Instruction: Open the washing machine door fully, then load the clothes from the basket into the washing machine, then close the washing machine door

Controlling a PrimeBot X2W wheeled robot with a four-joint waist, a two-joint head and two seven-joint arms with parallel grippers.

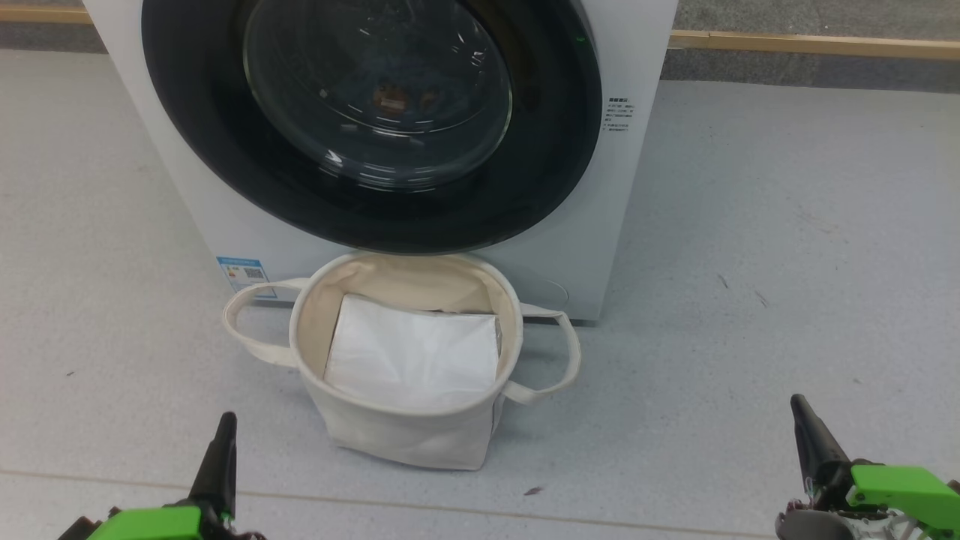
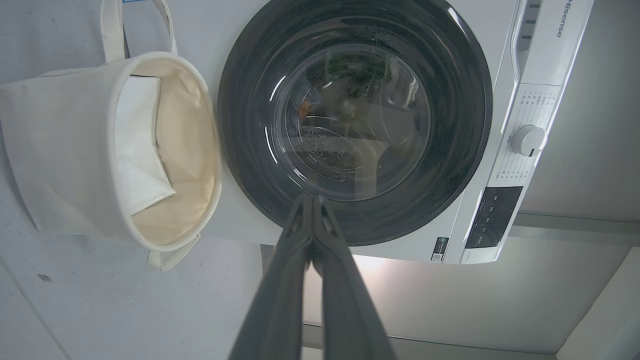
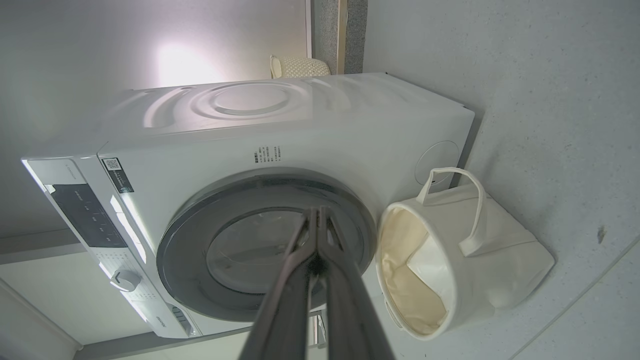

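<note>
In basket [image 1: 409, 442]: flat white sheet [image 1: 412, 360]; washing machine door [image 1: 375, 112] closed.

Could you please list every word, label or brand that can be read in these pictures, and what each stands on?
"Hisense": on the white top panel of the washing machine, left wrist view.
Blue sticker low on the machine's front: too small to read.
Print block beside the washing machine door: too small to read.
QR label and markings around the dial: blurred, unreadable.
</note>
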